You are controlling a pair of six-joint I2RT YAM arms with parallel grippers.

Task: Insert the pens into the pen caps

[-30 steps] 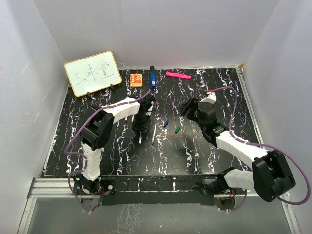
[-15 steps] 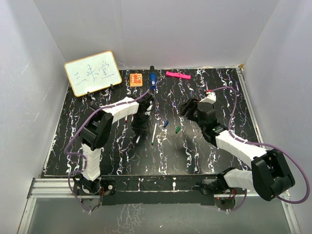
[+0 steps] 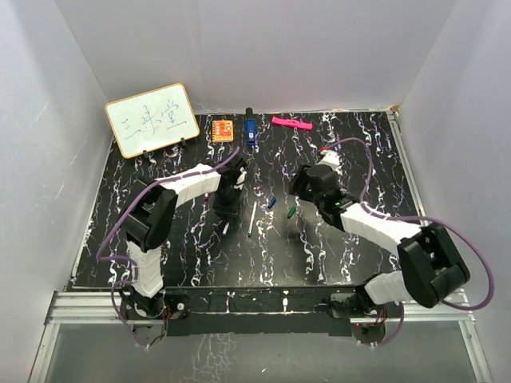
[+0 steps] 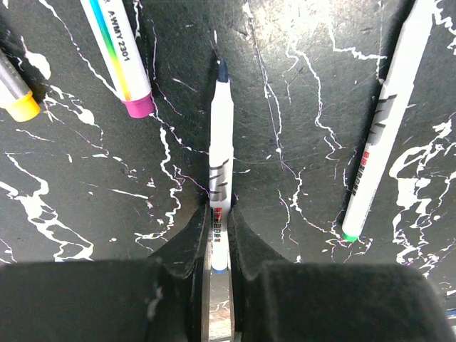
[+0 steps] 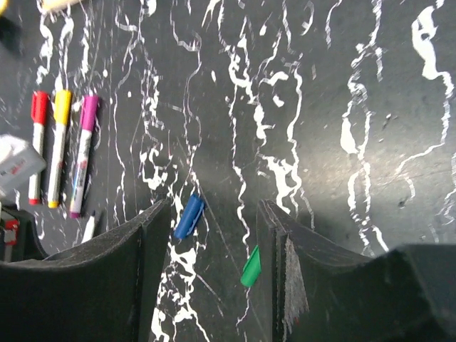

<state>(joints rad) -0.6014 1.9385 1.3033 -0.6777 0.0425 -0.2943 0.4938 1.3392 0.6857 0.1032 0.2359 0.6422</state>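
- Left gripper (image 4: 218, 217) squeezes a thin white pen (image 4: 221, 135) (dark blue tip).
- Right gripper (image 5: 214, 208), jaws apart, hovers over a small blue plastic cap (image 5: 189, 216).
- A small green plastic cap (image 5: 250, 266) lies just beside the blue cap.

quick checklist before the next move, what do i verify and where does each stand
1. Left gripper shut on the blue-tipped pen: ok.
2. Pen tip bare and pointing away from the fingers: ok.
3. Right gripper open, with the blue cap between its fingers: not yet, it lies well below them.
4. Blue cap gripped: not ok, it lies loose.
5. Green cap clear of the right gripper's fingers: ok, it lies well below them.
6. Pen lifted off the surface: cannot tell.
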